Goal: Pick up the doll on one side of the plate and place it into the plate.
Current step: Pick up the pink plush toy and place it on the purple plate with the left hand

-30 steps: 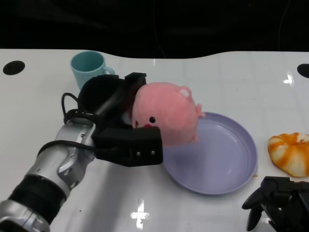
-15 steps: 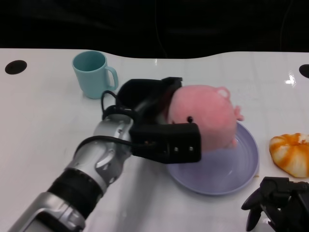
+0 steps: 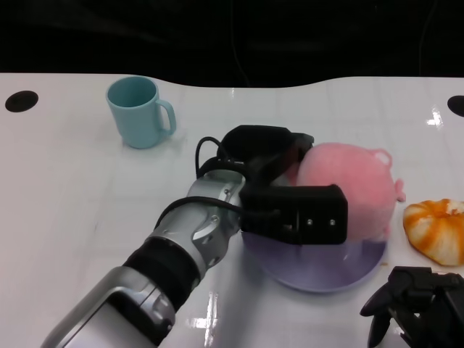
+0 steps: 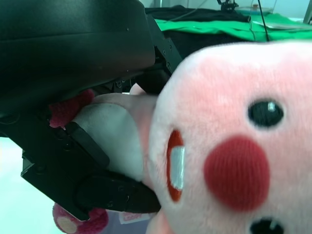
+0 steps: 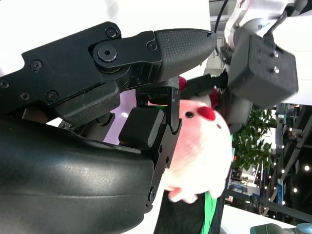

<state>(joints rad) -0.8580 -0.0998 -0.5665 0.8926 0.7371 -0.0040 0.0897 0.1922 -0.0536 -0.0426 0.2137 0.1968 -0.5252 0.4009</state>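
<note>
Now left hand [image 3: 290, 192] grips the pink doll [image 3: 351, 192], fingers wrapped round it, doll over the purple plate [image 3: 319, 272]; can't tell if it touches. Right hand [image 3: 413, 308] sits low near the table's front edge, fingers curled in, holding nothing. Teal mug [image 3: 139, 110] far left, orange plush [image 3: 436, 228] just right of plate.

The doll [image 3: 351, 192] is a round pink plush with black bead eyes, a big red nose, a small red mouth and a little ear on top. It is held sideways over the plate [image 3: 319, 272], covering most of it, with the left robot hand [image 3: 290, 196] gripping its side. The plate is a shallow lavender dish lying flat on the white desk [image 3: 72, 188]; only its near rim shows.
</note>
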